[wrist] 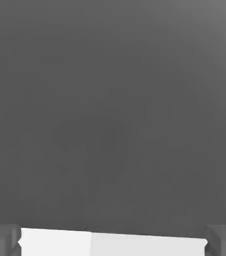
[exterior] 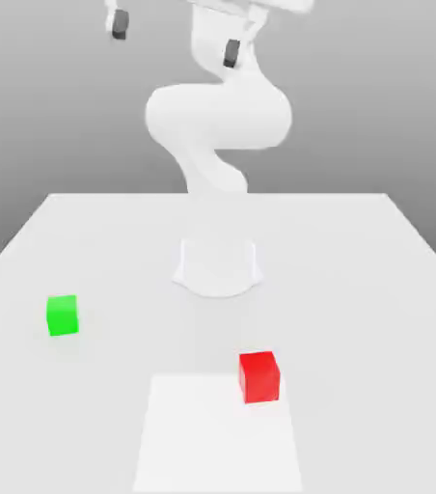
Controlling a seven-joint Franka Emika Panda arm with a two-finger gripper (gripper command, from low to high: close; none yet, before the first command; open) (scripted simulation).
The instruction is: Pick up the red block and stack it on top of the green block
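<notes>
While the empty pincer [exterior: 176, 40] was spread wide, the red block [exterior: 259, 378], well below it, could be knocked aside by misaligned descent.

A plain, dark grey expanse [wrist: 113, 115] spreads smoothly across most of the hand view, slightly lighter toward one corner; what it belongs to cannot be told. Along its slanting edge, the gripper [wrist: 113, 241] has its two dark fingers [wrist: 3, 241] set wide apart. Between them lies a pale strip, where a white area [wrist: 55, 243] meets a light grey one [wrist: 145, 246] at a nearly straight line.
</notes>
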